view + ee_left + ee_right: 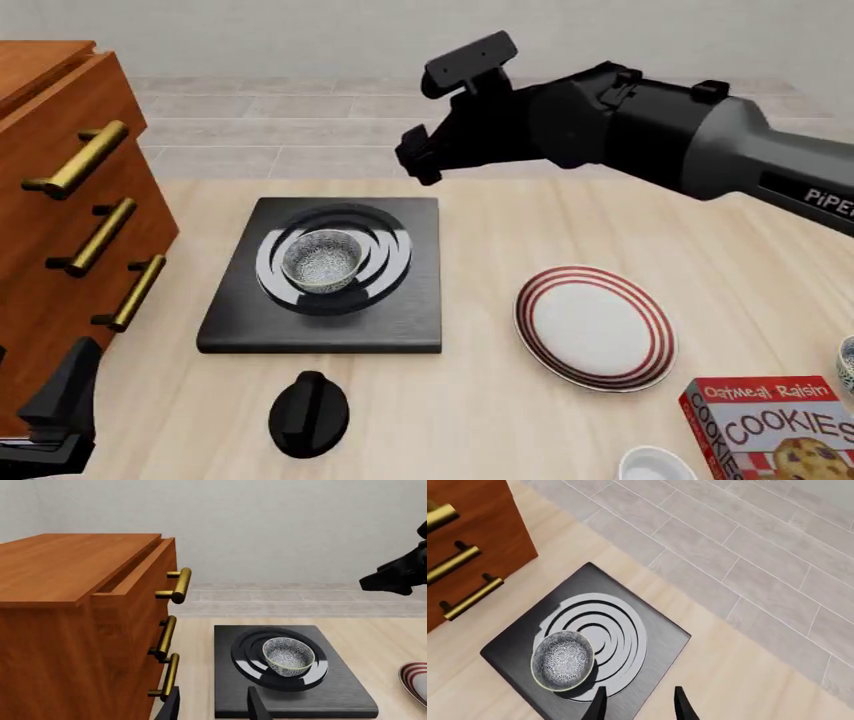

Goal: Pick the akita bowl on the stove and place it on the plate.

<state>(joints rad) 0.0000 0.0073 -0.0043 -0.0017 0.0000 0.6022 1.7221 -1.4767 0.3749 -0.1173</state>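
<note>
Speckled akita bowl (326, 260) on stove (324, 316) rings, right gripper (637, 702) above — fingers parted, empty, plate (595, 326) apart.

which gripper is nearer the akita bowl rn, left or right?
Right, as far as the views show. The right gripper hovers just beyond the stove's far edge, above the akita bowl. The left gripper sits back at the near-left table corner, by the drawers.

Wooden drawer cabinet (60, 190), black knob (308, 413), cookie box (781, 428), white bowl (658, 466).
</note>
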